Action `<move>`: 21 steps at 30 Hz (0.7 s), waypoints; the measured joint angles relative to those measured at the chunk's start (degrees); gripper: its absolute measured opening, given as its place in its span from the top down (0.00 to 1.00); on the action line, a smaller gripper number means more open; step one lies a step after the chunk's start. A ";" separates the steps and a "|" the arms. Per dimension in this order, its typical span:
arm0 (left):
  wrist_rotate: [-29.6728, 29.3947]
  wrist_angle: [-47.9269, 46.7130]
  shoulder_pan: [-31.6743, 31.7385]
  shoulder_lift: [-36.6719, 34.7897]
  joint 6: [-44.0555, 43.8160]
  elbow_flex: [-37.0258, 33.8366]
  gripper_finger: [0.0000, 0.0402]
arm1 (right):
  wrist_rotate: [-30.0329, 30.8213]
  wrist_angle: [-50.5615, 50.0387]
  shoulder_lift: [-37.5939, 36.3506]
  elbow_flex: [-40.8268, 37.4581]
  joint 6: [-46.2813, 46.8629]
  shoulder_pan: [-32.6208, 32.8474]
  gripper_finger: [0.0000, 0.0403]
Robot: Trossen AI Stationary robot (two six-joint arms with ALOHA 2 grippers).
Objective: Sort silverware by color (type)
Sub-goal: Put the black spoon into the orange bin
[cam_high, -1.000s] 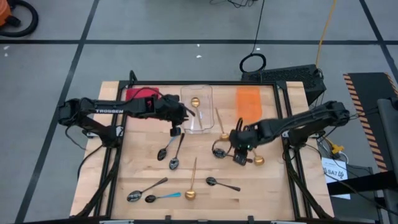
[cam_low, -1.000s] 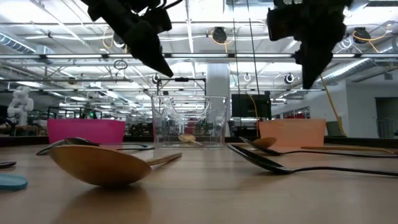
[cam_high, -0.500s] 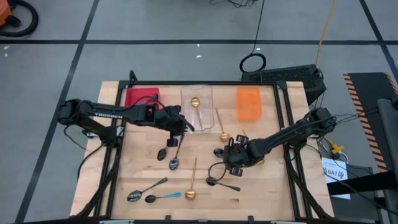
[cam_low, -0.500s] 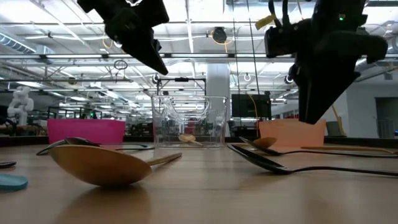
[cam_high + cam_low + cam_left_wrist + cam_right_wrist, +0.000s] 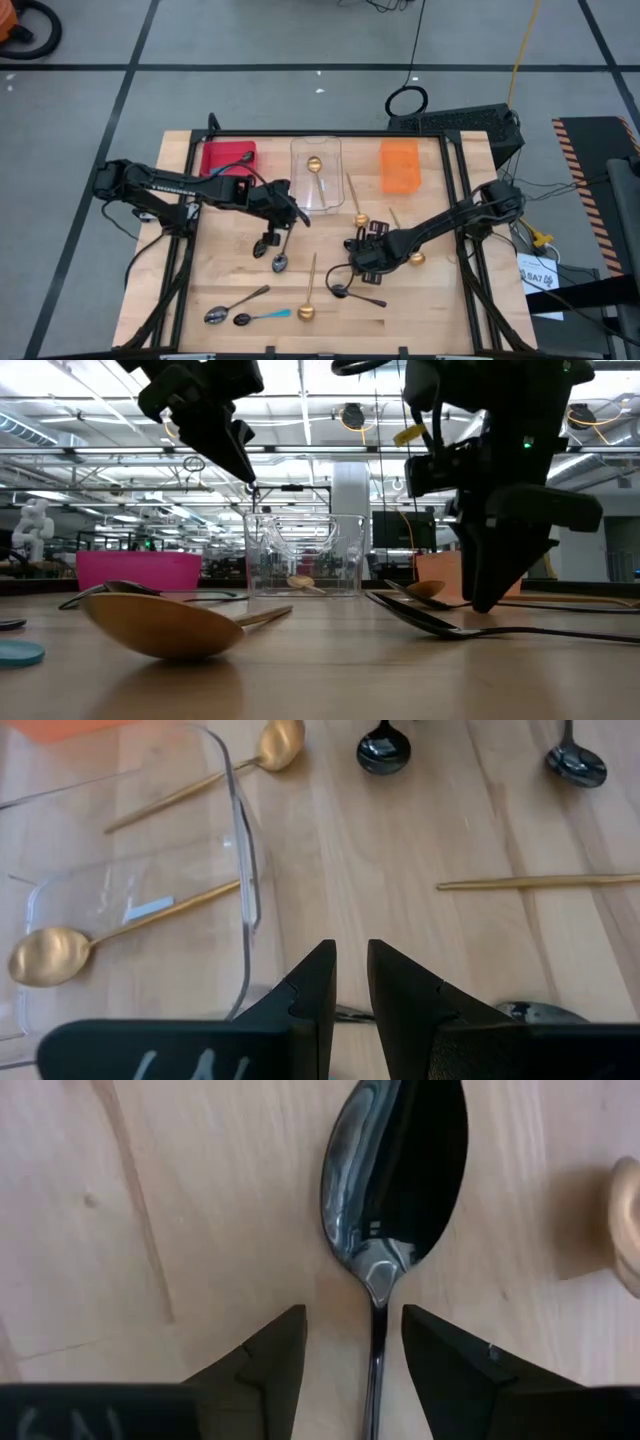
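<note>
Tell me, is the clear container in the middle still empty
No, the clear container already holds one gold spoon, lying on its bottom with the handle running toward the wall, as the left wrist view shows.

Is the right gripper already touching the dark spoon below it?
Apart. In the right wrist view, the right gripper straddles the dark spoon; bare wood shows beside the handle.

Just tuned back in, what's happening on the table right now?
Spoon sorting is under way. The right gripper is low over the wooden table, open, its fingers either side of a dark silvery metal spoon's handle, not yet closed on it. The left gripper hangs beside the clear plastic bin, fingers nearly together and empty. One gold spoon lies in that bin; most spoons are on the table.
</note>
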 joint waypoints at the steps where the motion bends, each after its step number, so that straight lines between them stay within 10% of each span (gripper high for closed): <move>1: 0.00 -0.15 0.00 -0.01 0.01 0.00 0.83 | -0.65 0.02 0.24 0.03 0.08 -0.22 0.60; 13: -0.02 -0.77 0.07 0.00 1.43 0.00 0.83 | -5.15 1.70 1.42 -0.14 -0.42 -3.59 0.96; 21: -0.14 -0.82 0.07 -0.04 2.44 0.00 0.83 | -6.27 2.94 0.43 -0.25 3.08 -4.03 0.99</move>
